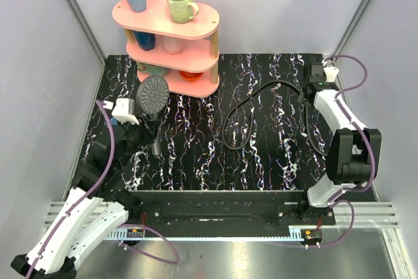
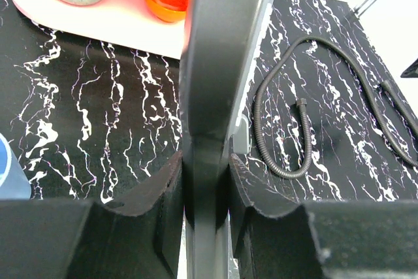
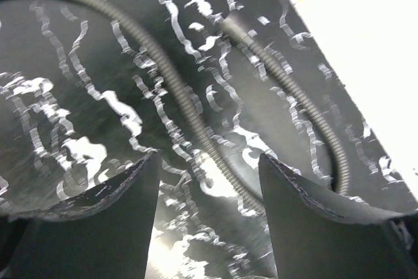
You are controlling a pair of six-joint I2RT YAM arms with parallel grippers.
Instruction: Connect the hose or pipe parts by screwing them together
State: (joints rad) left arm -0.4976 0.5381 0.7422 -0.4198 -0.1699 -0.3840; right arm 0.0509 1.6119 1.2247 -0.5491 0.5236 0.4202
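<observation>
Gripping shower head (image 2: 219,63): left tool (image 2: 204,169) (right tool (image 3: 208,161) parted above hose (image 3: 183,104)).

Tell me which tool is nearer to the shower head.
Left. The left tool is shut on the shower head, gripping its handle. The right tool hangs open over the black hose at the far right of the table, well apart from the head.

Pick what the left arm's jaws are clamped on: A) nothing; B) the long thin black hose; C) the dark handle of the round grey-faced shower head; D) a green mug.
C: the left jaws pinch the round grey-faced shower head by its dark handle, while the long thin black hose lies loose on the table.
</observation>
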